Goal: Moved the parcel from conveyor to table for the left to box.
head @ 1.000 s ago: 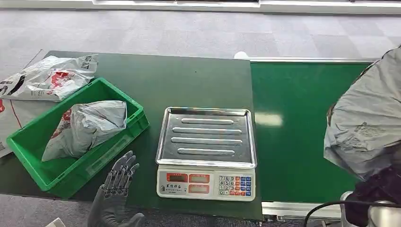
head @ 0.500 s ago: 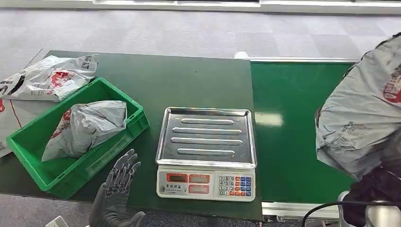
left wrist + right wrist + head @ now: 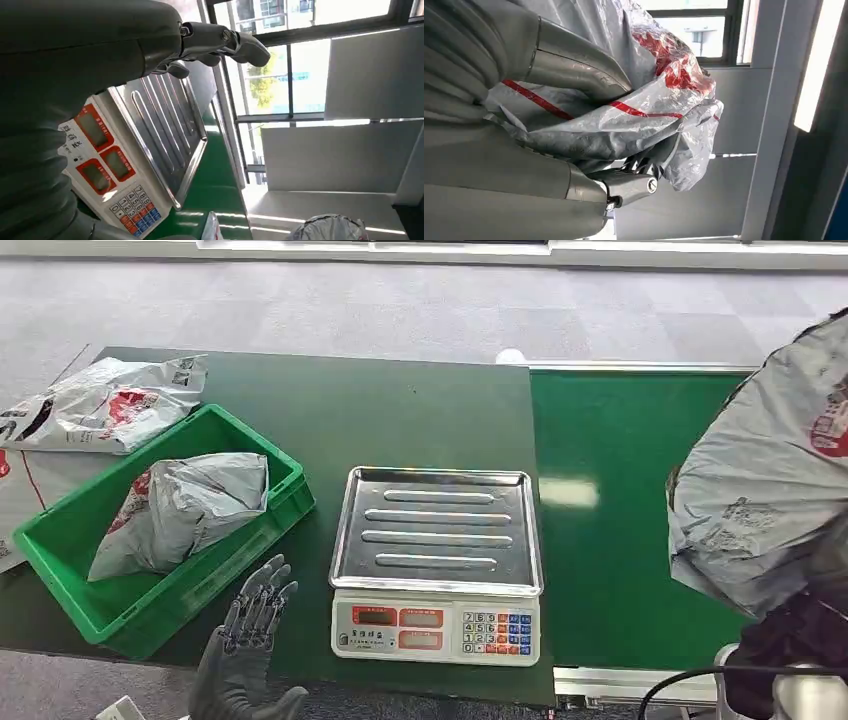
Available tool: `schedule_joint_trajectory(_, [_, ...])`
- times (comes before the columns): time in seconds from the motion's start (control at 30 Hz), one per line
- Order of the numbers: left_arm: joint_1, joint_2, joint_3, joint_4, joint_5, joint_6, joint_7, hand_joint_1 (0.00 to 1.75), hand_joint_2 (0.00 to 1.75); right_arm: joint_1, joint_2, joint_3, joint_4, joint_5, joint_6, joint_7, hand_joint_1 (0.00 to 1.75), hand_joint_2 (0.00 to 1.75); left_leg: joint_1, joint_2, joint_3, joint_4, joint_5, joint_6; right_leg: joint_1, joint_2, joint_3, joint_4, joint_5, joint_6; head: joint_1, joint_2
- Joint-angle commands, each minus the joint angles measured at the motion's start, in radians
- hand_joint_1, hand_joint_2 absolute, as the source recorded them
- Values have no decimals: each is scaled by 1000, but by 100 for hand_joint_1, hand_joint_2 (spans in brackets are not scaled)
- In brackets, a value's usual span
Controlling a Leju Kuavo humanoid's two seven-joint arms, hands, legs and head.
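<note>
A grey plastic parcel (image 3: 765, 500) with red print hangs above the right side of the green conveyor (image 3: 610, 510), lifted clear of the belt. My right hand (image 3: 574, 85) grips it, thumb and fingers wrapped around the crumpled bag (image 3: 659, 110). My left hand (image 3: 245, 645) is open, fingers spread, at the table's near edge between the green box (image 3: 70, 550) and the scale (image 3: 436, 565). Its fingers (image 3: 220, 42) stop short of the scale's steel tray (image 3: 165, 125). Another grey parcel (image 3: 180, 510) lies in the green box.
A third parcel (image 3: 105, 405) lies on the table at the far left beyond the box. The scale's keypad (image 3: 495, 632) faces me. The dark green table (image 3: 400, 415) extends behind the scale.
My right hand has brought the parcel slightly left and up compared with a second ago, then held still. The left hand has barely shifted.
</note>
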Motion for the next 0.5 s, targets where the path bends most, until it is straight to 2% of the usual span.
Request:
schedule_joint_trajectory(0.03, [-15, -3, 33, 39, -2, -3, 4, 0, 175, -11, -2, 31, 18, -4, 1, 2, 175, 175, 0, 2, 2, -2, 1, 0, 0, 2, 2, -2, 1, -1, 0, 0])
schedule_joint_trajectory(0.5, [-15, -3, 33, 39, -2, -3, 4, 0, 175, -11, -2, 31, 18, -4, 1, 2, 175, 175, 0, 1, 2, -2, 0, 0, 0, 1, 2, -2, 1, -1, 0, 0])
